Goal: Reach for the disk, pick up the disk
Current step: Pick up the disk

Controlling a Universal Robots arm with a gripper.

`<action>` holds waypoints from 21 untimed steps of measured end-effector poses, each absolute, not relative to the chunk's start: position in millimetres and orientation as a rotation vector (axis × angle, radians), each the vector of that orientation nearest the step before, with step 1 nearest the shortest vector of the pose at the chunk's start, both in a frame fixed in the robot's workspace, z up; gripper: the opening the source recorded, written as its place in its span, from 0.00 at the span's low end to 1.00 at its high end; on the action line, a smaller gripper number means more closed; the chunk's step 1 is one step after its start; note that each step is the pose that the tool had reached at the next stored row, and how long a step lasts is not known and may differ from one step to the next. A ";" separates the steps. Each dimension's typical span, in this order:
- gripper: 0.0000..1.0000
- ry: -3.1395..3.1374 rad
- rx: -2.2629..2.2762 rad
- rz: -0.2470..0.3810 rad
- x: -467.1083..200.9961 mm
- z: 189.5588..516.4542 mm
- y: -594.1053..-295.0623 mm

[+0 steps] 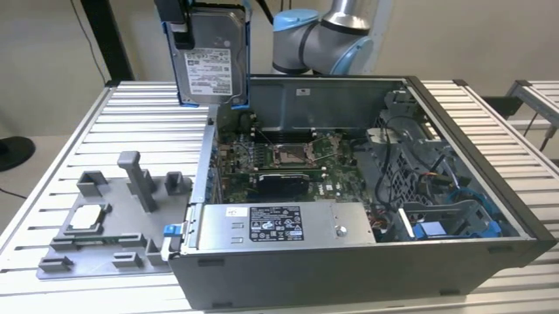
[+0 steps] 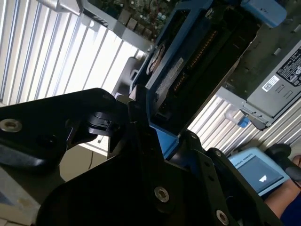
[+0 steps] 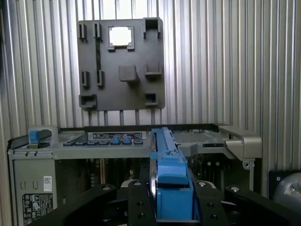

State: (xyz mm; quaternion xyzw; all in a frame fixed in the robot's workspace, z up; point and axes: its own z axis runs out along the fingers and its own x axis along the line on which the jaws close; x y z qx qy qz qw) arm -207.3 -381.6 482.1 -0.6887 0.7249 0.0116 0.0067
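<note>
Black gripper [image 3: 171, 209] squeezes the flat silver metal disk [image 1: 209, 62] across its thickness | disk hangs upright over the edge of the big open grey computer case [image 1: 349, 275], open air on both sides | ribbed silver table [image 1: 78, 124] below, pale wall [image 1: 454, 39] behind

Top centre of the exterior view: the arm [image 1: 325, 39], with rounded grey joint housings that are smooth and dully shiny. A pale blue round cap [image 1: 292, 19] closes one joint end, and a second blue rim shows toward the exterior view's right. A polished silver tube [image 1: 351, 9] meets the frame's top edge.

In both wrist views the gripper [image 3: 171, 209] is matt black, built of angular plates and thick link bars. Small silver socket screws [image 2: 161, 193] sit sunk in the black faces. A larger washer [image 2: 10, 125] with a pale ring sits on the outer plate. In the first wrist view, dark bolts [image 3: 137, 204] stand in short rows on the finger blocks.
</note>
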 end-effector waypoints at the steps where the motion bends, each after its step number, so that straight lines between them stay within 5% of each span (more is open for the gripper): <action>1: 0.00 2.268 -2.154 0.036 -204.6 482.1 -381.6; 21: 0.00 2.280 -2.143 0.037 -152.6 481.8 -381.6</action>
